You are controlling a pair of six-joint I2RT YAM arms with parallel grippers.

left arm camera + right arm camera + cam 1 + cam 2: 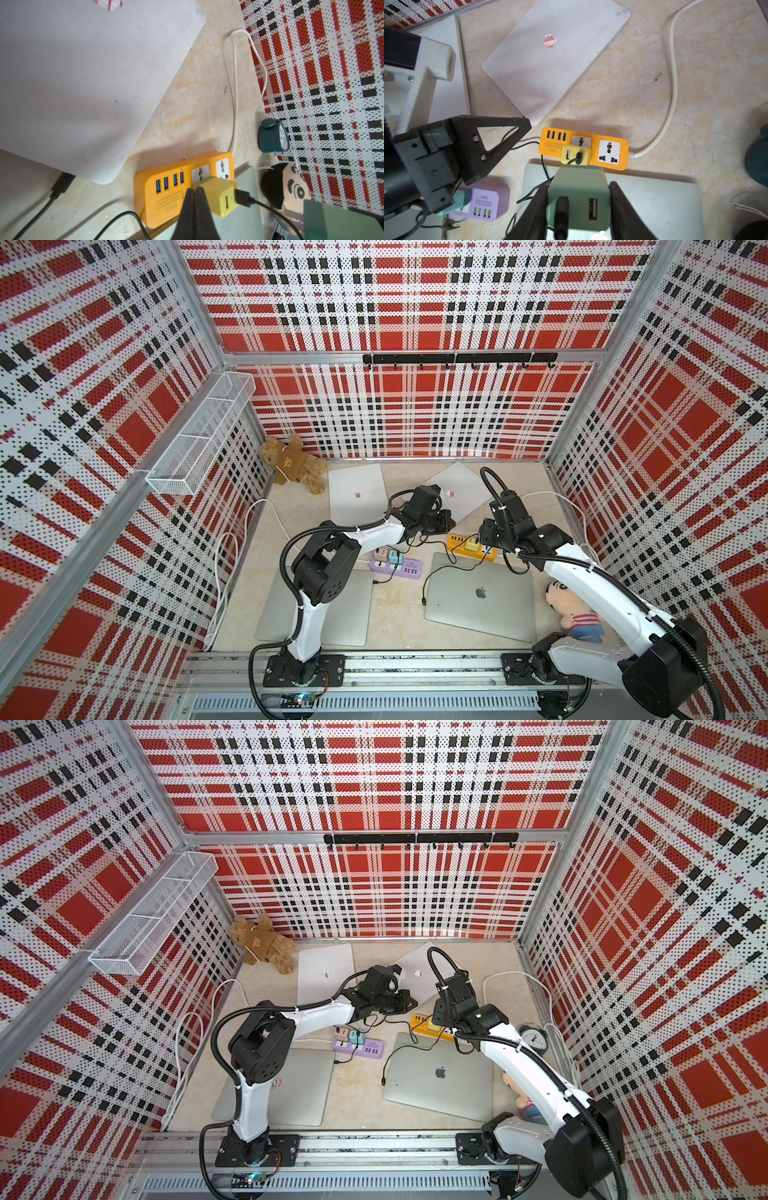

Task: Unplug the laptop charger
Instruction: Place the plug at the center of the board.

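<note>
A pale green charger block (579, 199) with a black cable in its port sits between the fingers of my right gripper (578, 187), which is shut on it. It hangs above the edge of a grey laptop (654, 199), clear of the orange power strip (593, 143). A yellow charger (576, 154) stays plugged into that strip, and the socket (609, 152) beside it holds nothing. My left gripper (195, 189) is shut on nothing, its tips just beyond the left end of the orange strip. In both top views the two grippers (446, 520) (482, 537) are apart near the orange strip (419, 1020).
A purple power strip (405, 568) carries a pink and a teal charger. Two white laptops (357, 493) (461, 493) lie at the back, and grey ones (482, 597) (353, 614) in front. Black cables cross the middle. A teddy bear (293, 464), a doll (577, 610) and a clock (533, 1038) stand near the walls.
</note>
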